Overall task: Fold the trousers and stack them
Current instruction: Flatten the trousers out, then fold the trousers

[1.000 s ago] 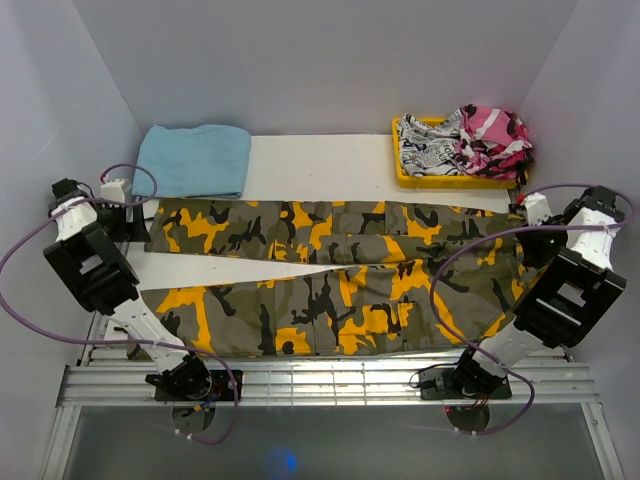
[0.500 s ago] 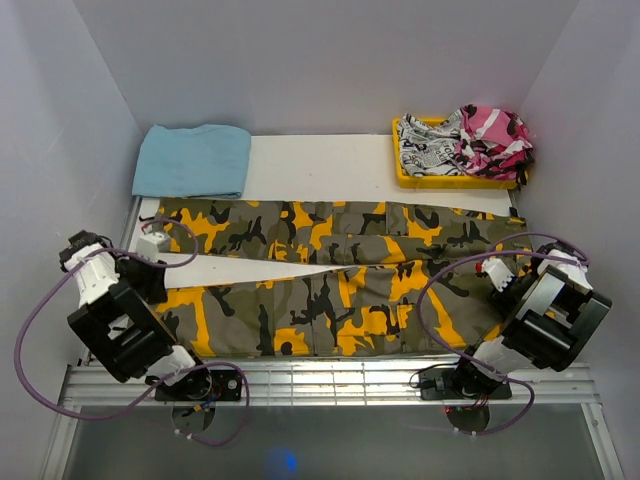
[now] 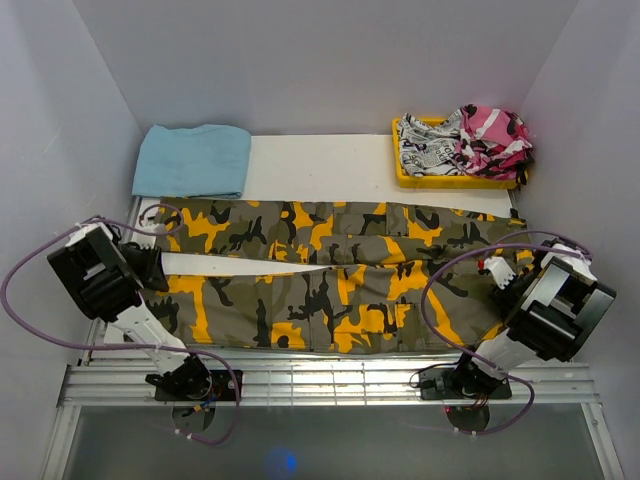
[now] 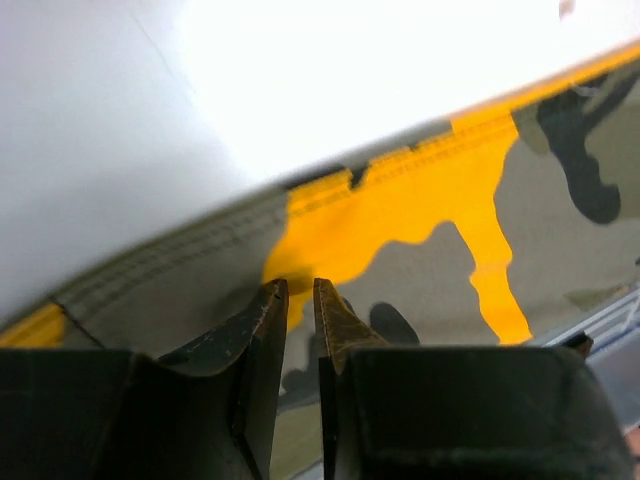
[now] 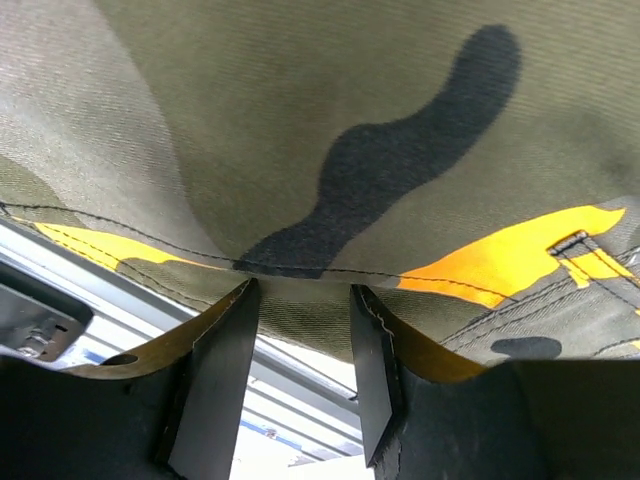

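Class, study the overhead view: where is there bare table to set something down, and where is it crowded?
Free: the back strip of table between towel and tray, behind the trousers; also a thin wedge between the trouser legs at left. Crowded: trousers cover the near half, and clothes fill the tray.

Robot lab cell, folks: plain white walls (image 3: pixel 320 60) box in the table (image 3: pixel 330 160), metal mounting rail (image 3: pixel 330 385) along its near edge.

White-and-black arms (image 3: pixel 95 278), looping purple cables (image 3: pixel 424 292), black wedge-tipped pincer fingers (image 4: pixel 262 340).
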`<action>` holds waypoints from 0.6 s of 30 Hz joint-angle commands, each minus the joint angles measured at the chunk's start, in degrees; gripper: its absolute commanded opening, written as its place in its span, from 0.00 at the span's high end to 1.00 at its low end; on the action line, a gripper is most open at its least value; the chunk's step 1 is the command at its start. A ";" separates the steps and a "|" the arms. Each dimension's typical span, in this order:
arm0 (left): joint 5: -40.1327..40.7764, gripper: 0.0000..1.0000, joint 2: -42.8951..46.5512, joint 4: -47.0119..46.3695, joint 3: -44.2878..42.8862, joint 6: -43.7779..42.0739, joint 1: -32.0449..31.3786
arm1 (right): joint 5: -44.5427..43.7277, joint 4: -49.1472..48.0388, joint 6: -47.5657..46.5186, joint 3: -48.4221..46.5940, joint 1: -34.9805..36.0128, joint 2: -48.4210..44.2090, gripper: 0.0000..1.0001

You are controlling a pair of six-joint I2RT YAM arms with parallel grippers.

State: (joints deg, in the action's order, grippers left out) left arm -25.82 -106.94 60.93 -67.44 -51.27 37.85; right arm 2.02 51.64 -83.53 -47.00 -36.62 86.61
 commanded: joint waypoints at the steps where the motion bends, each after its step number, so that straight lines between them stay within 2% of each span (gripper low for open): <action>1: -0.36 0.71 -5.20 -12.15 -5.67 4.15 -3.20 | 3.24 1.53 1.96 -3.61 -0.12 2.86 0.52; 5: -1.07 0.68 -6.45 -8.91 -9.98 4.25 -5.50 | 6.93 6.61 3.02 -10.29 -0.20 4.80 0.50; 9: -4.14 0.56 -4.08 -2.40 -16.21 0.03 -5.06 | 16.76 16.43 2.14 -21.79 -0.91 5.32 0.48; 12: -10.81 0.38 -2.67 1.82 -27.19 0.19 -3.92 | 29.83 21.65 6.24 -34.35 -1.17 7.60 0.47; 14: -15.29 0.32 -2.93 -0.35 -35.02 4.75 -3.92 | 33.99 20.27 10.90 -41.72 -1.35 9.97 0.46; 17: -19.25 0.23 -4.15 -10.28 -39.77 15.53 -3.92 | 37.43 10.09 26.01 -46.41 -1.43 12.44 0.45; 18: -20.22 0.22 -5.90 -12.65 -40.40 17.76 -3.92 | 37.88 7.71 29.26 -46.95 -1.44 14.18 0.41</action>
State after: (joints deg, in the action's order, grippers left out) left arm -37.74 -112.73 55.61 -104.84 -42.92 33.93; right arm 31.51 63.81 -68.14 -91.37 -37.65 97.32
